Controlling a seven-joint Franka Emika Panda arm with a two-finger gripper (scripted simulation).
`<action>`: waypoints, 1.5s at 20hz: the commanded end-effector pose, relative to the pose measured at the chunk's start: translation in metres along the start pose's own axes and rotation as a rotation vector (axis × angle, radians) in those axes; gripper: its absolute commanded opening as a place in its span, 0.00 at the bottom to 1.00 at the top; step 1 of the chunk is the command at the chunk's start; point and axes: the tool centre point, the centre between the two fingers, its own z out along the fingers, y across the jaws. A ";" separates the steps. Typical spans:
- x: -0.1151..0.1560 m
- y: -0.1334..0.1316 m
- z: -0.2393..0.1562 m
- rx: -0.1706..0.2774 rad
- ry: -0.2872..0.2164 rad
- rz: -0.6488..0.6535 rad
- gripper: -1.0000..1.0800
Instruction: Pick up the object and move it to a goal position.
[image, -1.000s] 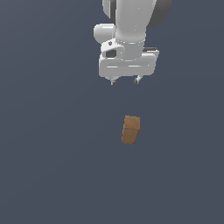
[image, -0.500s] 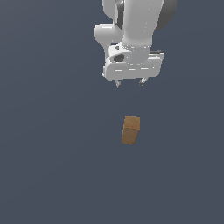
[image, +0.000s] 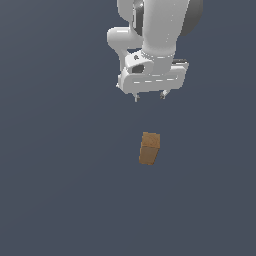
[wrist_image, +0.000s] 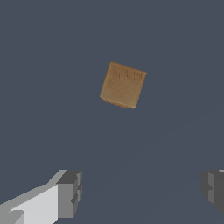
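Observation:
The small brown block (image: 149, 148) stands on the dark grey floor near the middle of the exterior view, slightly tilted. The white gripper (image: 149, 97) hangs above and behind it, apart from it, with its two short fingertips spread wide and nothing between them. In the wrist view the block (wrist_image: 123, 85) shows its wood-grained top face ahead of the open gripper (wrist_image: 142, 192), whose grey fingertips (wrist_image: 70, 192) stand far apart at the picture's edge.
A plain dark grey surface (image: 60, 190) fills both views. The white arm (image: 160, 30) comes in from the top of the exterior view.
The gripper has moved toward the exterior view's right and slightly down, closer above the block. It stays open. The block has not moved.

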 end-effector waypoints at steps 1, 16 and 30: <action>0.002 0.000 0.002 -0.001 0.000 -0.024 0.96; 0.029 0.001 0.027 -0.010 0.007 -0.340 0.96; 0.058 0.001 0.059 -0.018 0.014 -0.714 0.96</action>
